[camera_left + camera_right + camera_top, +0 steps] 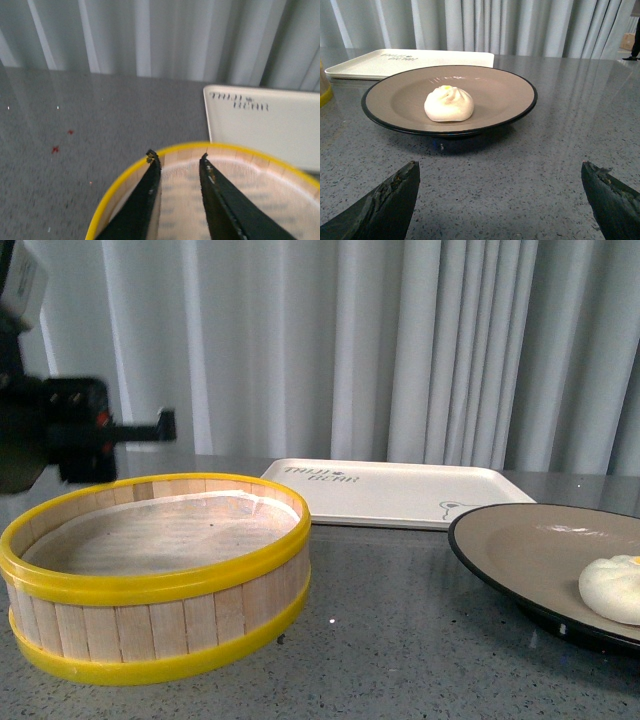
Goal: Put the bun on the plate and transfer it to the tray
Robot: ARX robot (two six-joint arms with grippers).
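Bun (449,103) on plate (505,87), lower right of front view | tray (400,495) behind, centre | left fingers (140,205) slightly apart above steamer basket (150,585) | right fingers (385,205) wide apart, holding nothing.

You're looking at what reads as a staged test bench in a lab or demo room, not a lived-in kitchen. A grey speckled tabletop (400,640) runs straight back to a wall of pale, pleated curtains (400,340) that closes off the background in every view. The kitchen flavour comes only from a few tidy props set out on it: a yellow-rimmed wooden steamer basket (150,585), a cream tray (400,495) with grey lettering, and a black-rimmed plate (495,90) carrying a single bun (448,103).
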